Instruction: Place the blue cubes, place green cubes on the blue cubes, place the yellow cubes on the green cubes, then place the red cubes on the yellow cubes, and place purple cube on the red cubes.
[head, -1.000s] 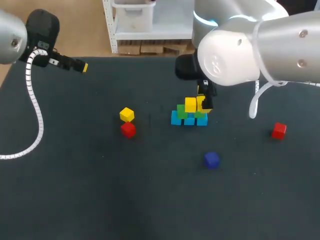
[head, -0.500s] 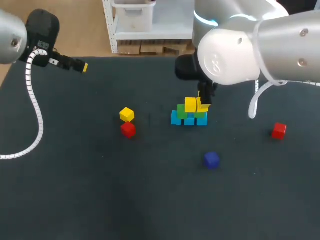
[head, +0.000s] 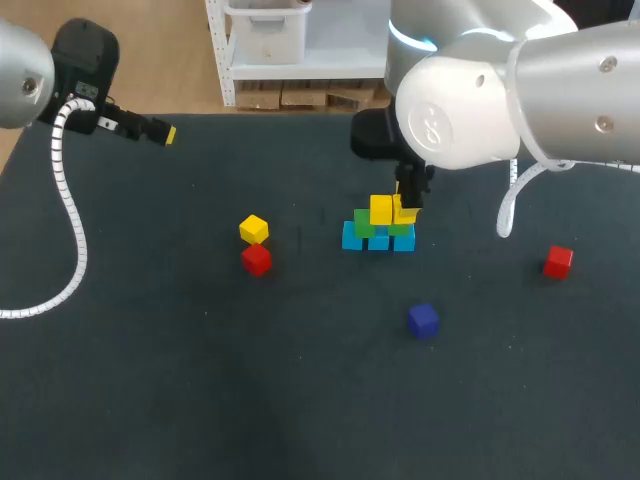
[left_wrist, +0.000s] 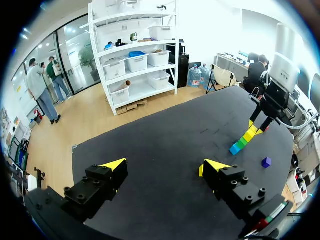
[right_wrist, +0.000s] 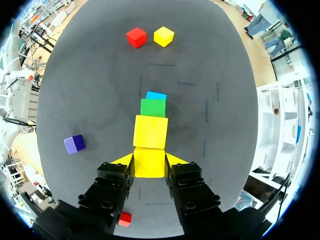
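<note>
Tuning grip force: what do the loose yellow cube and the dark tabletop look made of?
The small loose yellow cube: likely painted wood or hard plastic, matte; crisp edges, even colour. The dark tabletop: seemingly a felt-like mat; dull, no glare.

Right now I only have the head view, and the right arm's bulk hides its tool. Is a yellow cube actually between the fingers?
Observer: Yes. The right wrist view shows the right tool shut on the held yellow cube, with a fingertip against each side.
Operator: Is it lined up with the other one?
Observer: It sits flush against the placed yellow cube, sides in line. The green cube and blue cube continue the row ahead.
Operator: And the left tool? I see just one yellow tip.
Observer: The left wrist view shows the left tool open, with nothing between its fingers.
</note>
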